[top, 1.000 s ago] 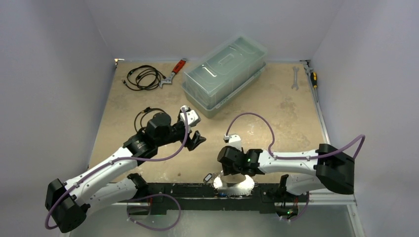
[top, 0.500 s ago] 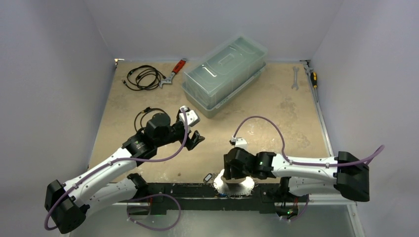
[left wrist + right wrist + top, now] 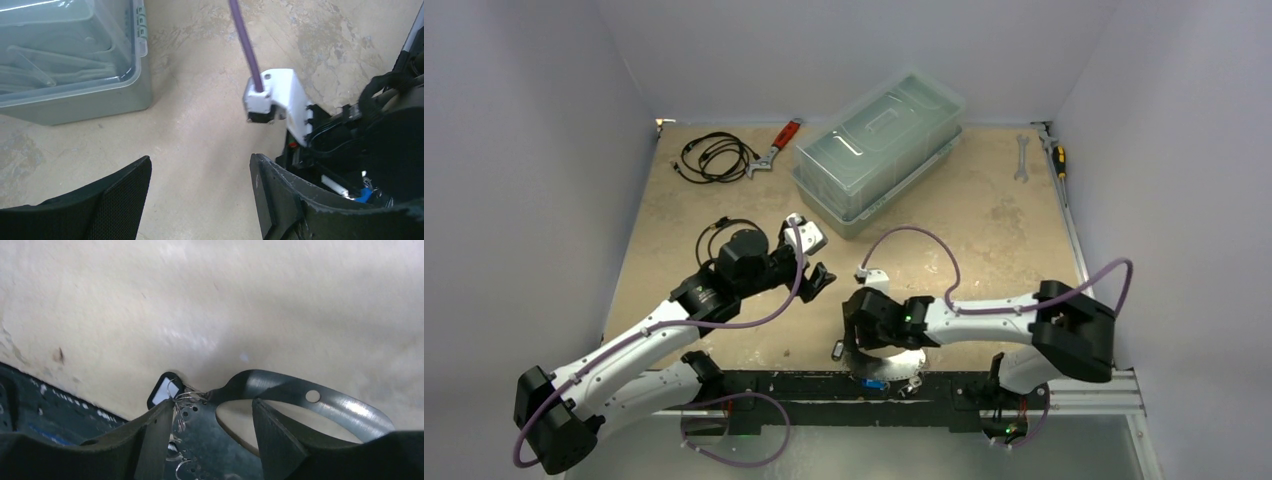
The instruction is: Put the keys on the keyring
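One key (image 3: 162,390), black tag, at table (image 3: 984,230) near edge beside keyring (image 3: 310,402) — likely light, slippery; pinch tag. Jaws: right gripper (image 3: 212,412) part-open astride ring, gripping nothing — left gripper (image 3: 200,162) wide, empty.

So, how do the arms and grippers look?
The left arm and the right arm have white links and bulky black joints. A purple cable loops along each to a white mount at the wrist. The right arm shows a small green light. The left gripper and the right gripper each have two black fingers; the left one's pads look finely meshed.
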`<state>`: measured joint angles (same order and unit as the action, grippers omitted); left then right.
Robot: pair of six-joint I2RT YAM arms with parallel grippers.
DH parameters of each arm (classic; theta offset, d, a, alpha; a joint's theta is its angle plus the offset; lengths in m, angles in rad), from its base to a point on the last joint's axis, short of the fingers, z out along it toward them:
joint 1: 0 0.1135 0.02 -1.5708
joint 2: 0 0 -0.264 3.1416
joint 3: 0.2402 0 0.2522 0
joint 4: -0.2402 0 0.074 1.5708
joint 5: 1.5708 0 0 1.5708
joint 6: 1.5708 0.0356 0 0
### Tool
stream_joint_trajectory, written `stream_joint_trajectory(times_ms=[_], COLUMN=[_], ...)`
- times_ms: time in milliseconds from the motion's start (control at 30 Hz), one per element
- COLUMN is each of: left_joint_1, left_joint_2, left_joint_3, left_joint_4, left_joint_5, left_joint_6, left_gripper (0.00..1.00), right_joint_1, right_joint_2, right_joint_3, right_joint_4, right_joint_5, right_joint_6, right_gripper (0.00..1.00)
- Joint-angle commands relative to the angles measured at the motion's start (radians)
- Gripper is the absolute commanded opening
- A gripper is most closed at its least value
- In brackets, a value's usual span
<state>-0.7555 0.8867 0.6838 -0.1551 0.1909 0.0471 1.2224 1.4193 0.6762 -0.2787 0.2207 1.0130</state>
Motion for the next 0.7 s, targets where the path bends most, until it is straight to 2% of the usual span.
stream_joint_trajectory(times_ms=[0,167,267,333,500,667], left_joint_1=[0.006,0.01,0.011,0.013,0.012,0.012], left_joint_2=[-0.018,-0.022,-0.027,-0.032,-0.044,-0.038], left_joint_3=[0.043,0.044,0.042,0.04,0.044,0.042], left_joint_4=[0.004,-0.004,-0.007,-0.012,-0.008,0.01], left_joint_5=[-0.035,-0.05,-0.076,-0.104,-0.149,-0.116], left_joint_6=[0.02,0.022,0.027,0.03,0.013,-0.02], left_gripper=[0.71,0.71,0.71,0.71,0.71,0.78], right_joint_1=[-0.039,-0.043,-0.045,-0.044,-0.047,-0.047], right_joint_2=[0.19,0.393,0.412,0.373,0.186,-0.029], right_joint_3=[0.109,0.299,0.34,0.35,0.282,0.096], right_joint_4=[0.054,0.143,0.219,0.222,0.162,0.09], right_joint_5=[0.091,0.047,-0.046,-0.042,0.081,0.195], right_joint_6=[-0.203,-0.455,-0.572,-0.605,-0.536,-0.339], right_gripper=[0.63,0.62,0.61,0.62,0.64,0.65])
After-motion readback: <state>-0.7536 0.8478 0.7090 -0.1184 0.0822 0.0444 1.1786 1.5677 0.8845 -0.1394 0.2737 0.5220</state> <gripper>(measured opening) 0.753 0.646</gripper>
